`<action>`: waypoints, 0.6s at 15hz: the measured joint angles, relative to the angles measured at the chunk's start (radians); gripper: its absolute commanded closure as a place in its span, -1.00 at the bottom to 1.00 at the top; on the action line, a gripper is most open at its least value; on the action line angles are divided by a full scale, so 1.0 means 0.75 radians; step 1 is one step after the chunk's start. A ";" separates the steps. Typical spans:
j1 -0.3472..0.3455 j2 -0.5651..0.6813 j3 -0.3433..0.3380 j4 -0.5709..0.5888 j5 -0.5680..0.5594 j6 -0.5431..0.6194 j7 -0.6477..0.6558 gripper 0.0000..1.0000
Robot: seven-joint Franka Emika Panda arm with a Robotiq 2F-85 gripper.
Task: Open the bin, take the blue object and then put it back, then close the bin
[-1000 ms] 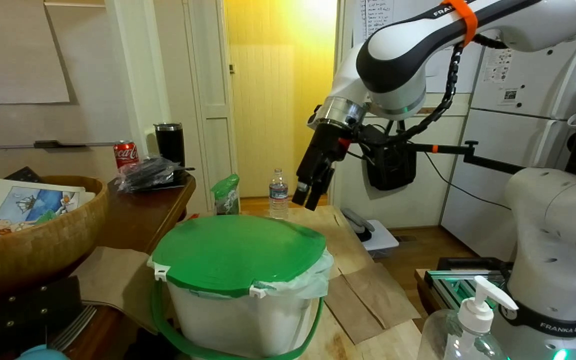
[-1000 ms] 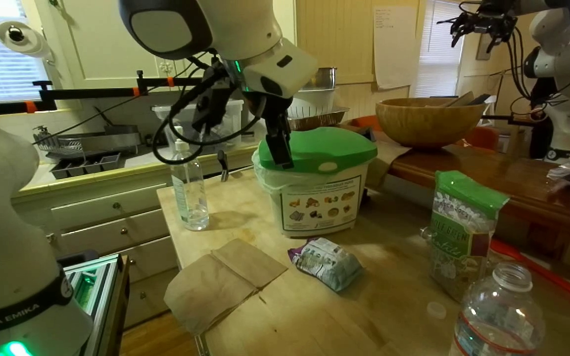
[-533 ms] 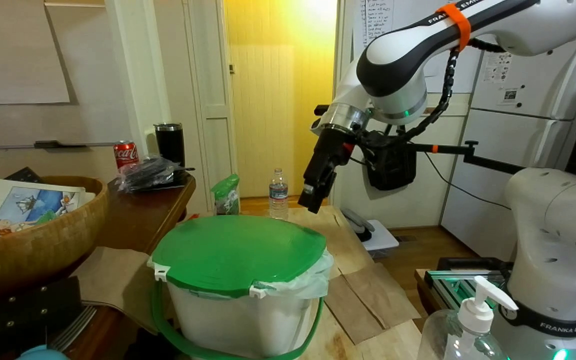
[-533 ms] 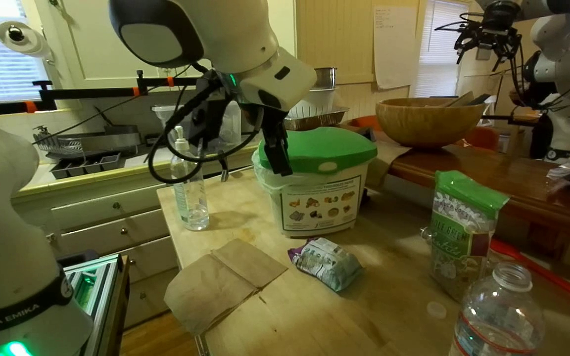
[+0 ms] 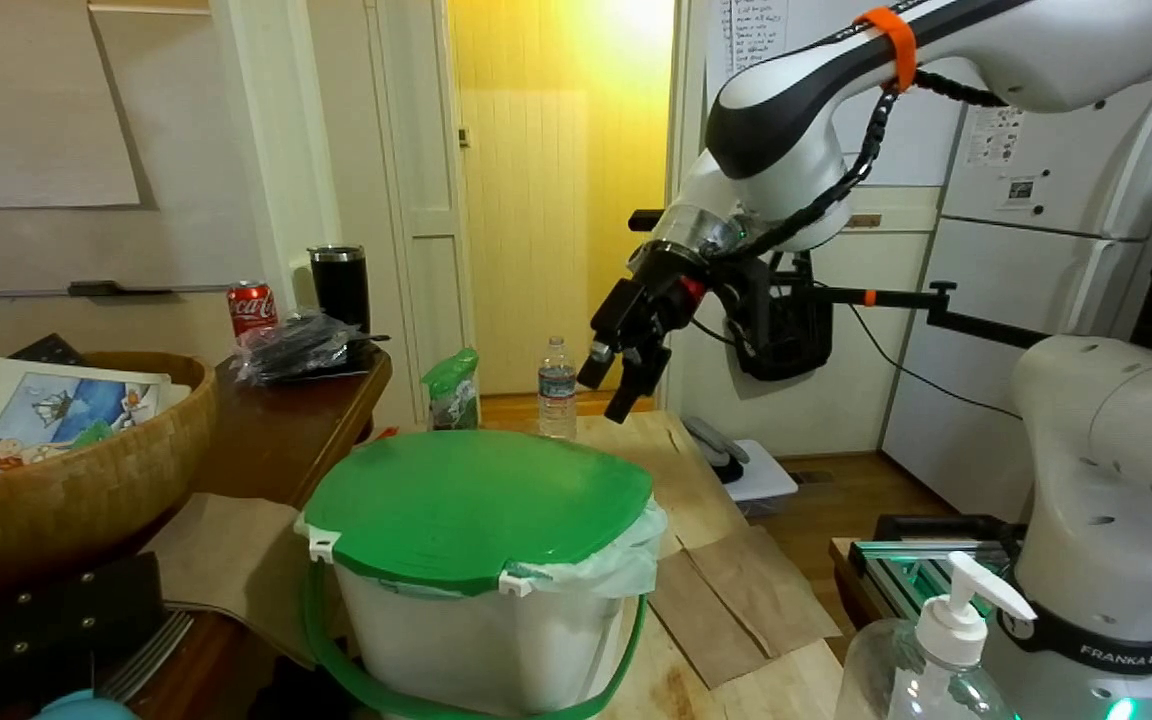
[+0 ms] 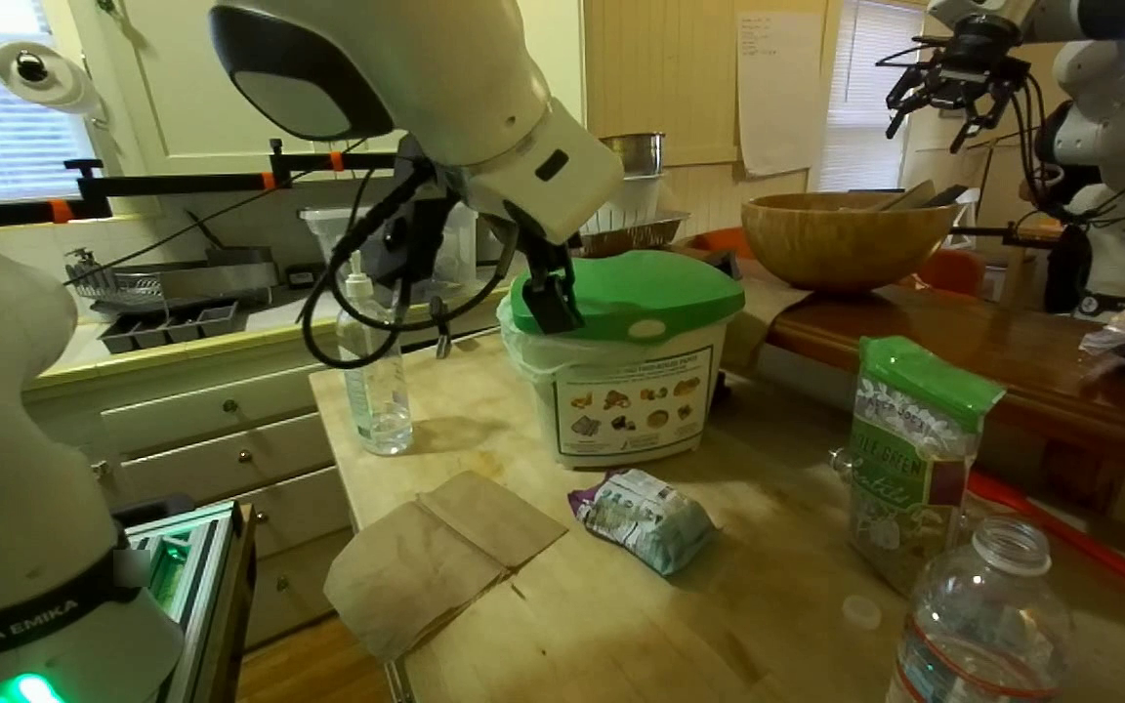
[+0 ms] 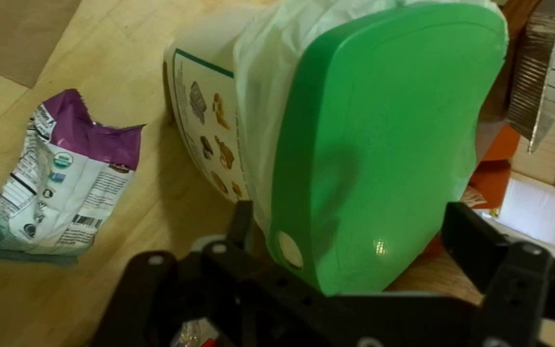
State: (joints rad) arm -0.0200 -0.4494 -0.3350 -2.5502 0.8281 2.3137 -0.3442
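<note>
The white bin (image 5: pixel 481 640) has its green lid (image 5: pixel 481 505) down, with a pale liner bag sticking out under the rim. In an exterior view the bin's printed label (image 6: pixel 636 402) shows, with a pale oval tab on the lid's front edge. The wrist view shows the lid (image 7: pixel 393 135) from above. My gripper (image 7: pixel 348 207) is open and empty, its fingers spread with the lid seen between them. It hangs near the lid's tab end, apart from it as far as I can tell. A white, purple and pale blue bag (image 6: pixel 643 519) lies on the table beside the bin. The bin's inside is hidden.
A pump bottle (image 6: pixel 374 381) stands near the bin. Flattened brown paper (image 6: pixel 445 561) lies on the table. A green lentil bag (image 6: pixel 914 459) and a plastic water bottle (image 6: pixel 982 625) stand farther along. A wooden bowl (image 6: pixel 846 244) sits on the higher brown table.
The wrist has turned and shifted slightly, and the fingers show wider apart in an exterior view. The bin, its lid and the bag have not moved.
</note>
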 measured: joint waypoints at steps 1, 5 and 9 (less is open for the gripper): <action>-0.002 0.004 -0.008 0.000 0.047 -0.006 -0.012 -1.00; -0.034 0.035 -0.026 0.002 0.169 -0.098 -0.036 -1.00; -0.085 0.090 -0.026 0.013 0.220 -0.216 -0.040 -1.00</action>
State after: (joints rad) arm -0.0838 -0.3816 -0.3546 -2.5405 0.9932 2.1516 -0.3740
